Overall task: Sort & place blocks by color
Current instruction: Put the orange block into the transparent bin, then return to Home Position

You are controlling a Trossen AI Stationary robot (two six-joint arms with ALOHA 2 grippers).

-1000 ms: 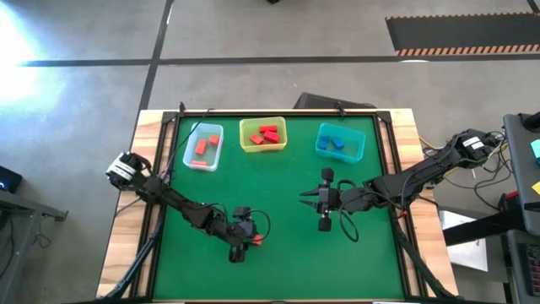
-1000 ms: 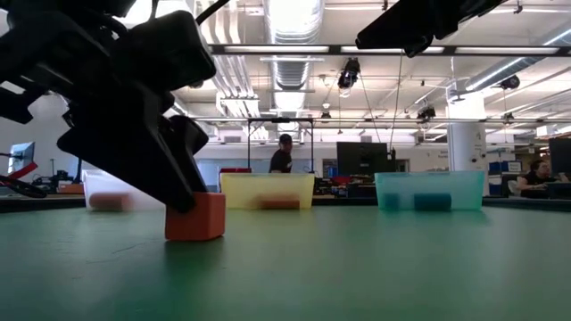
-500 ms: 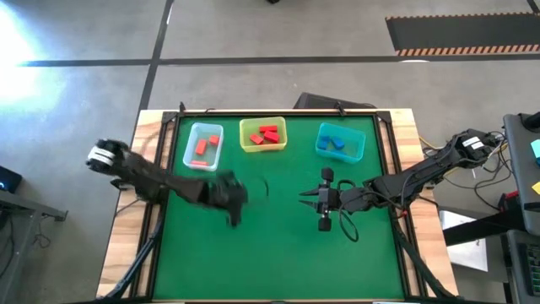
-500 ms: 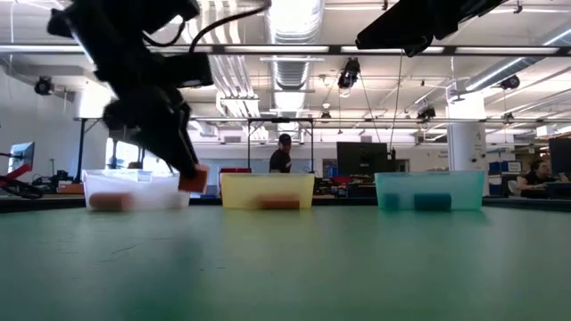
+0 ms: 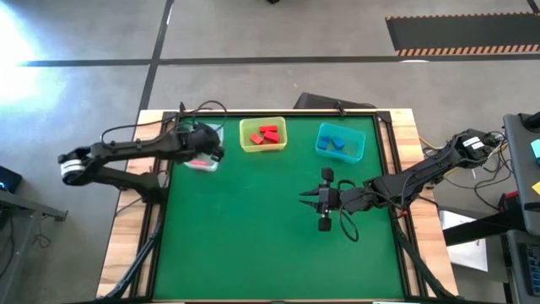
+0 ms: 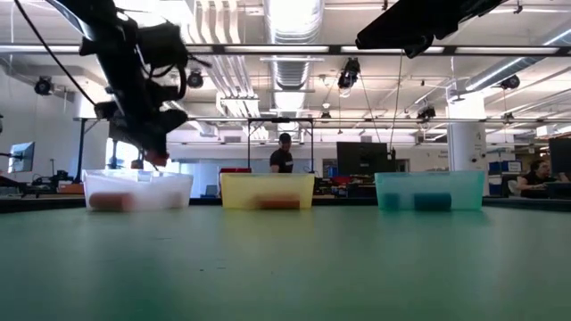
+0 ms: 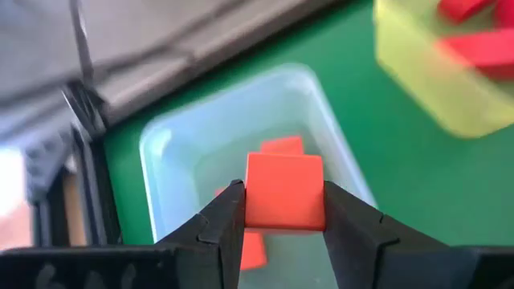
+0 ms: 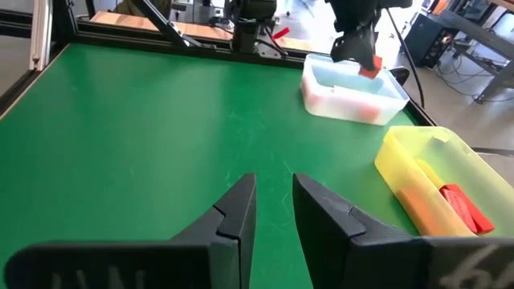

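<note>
Here the left claw (image 7: 283,221) hung over the clear bin (image 5: 202,148) at the far left of the surface (image 5: 270,245), its two fingers pinched on an orange-red block (image 7: 284,191). The block was held clear above the bin's floor, where more orange-red blocks (image 7: 281,147) already lay, so the carry looked meant to end with a drop among pieces of its own colour. The yellow bin (image 5: 262,135) beside it along the far edge held red blocks (image 5: 268,133), and the teal bin (image 5: 340,142) toward the far right corner held blue blocks (image 5: 335,143). The right claw (image 8: 273,210) waited high over the middle right of the surface, fingers nearly together with only a narrow gap and gripping nothing, well apart from the bins and likely kept out of the left arm's way.
</note>
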